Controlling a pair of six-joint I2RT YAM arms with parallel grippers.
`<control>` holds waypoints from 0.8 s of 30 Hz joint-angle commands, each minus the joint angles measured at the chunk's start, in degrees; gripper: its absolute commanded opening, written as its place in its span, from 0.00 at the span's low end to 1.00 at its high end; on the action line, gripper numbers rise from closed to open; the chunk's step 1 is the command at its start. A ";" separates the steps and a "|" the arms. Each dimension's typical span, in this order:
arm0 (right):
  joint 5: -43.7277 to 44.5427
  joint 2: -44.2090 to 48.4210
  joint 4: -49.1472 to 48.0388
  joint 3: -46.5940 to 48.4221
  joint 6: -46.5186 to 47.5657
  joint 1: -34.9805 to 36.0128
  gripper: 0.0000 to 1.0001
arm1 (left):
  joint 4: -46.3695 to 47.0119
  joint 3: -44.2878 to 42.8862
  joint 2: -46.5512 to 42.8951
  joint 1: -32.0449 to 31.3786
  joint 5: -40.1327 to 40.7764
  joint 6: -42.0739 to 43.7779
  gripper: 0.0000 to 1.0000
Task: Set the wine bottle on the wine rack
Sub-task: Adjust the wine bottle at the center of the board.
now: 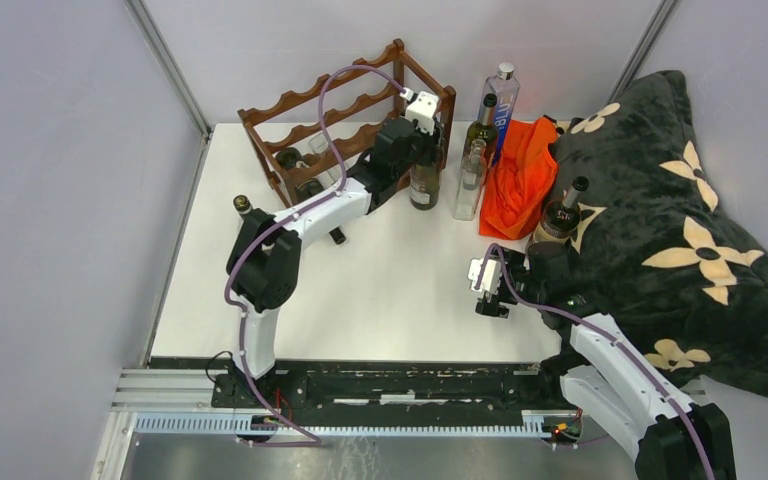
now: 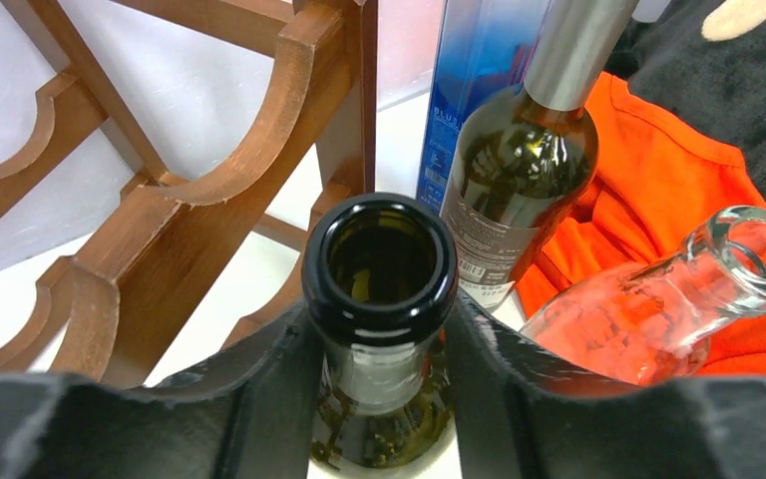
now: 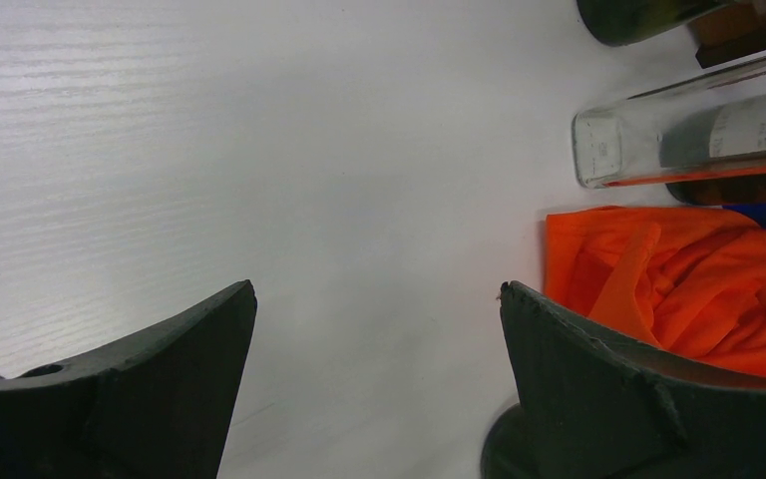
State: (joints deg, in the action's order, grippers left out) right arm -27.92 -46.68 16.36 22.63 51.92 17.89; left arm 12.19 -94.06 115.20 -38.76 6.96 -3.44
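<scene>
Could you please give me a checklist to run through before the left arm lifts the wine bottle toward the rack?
1. Left gripper on the wine bottle neck: ok, jaws sit against both sides.
2. Grip firm enough to lift: cannot tell.
3. Bottle safe to tip sideways: cannot tell; mouth uncorked, contents unclear.
4. Room around it: not ok; a clear glass bottle and a capped dark bottle stand close beside it.
5. Free cradle on the wine rack: ok, upper tiers look empty.
6. Right gripper out of the way: ok, open over the table.
</scene>
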 commanded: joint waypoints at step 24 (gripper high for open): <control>0.19 1.92 -1.85 -0.35 0.55 0.34 0.98 | -4.27 17.73 -25.53 -7.52 -10.07 36.84 0.02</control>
State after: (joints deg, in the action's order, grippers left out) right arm -27.77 -45.65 16.36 22.59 51.94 18.00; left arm 4.75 -76.12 95.46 -44.66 -1.58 19.07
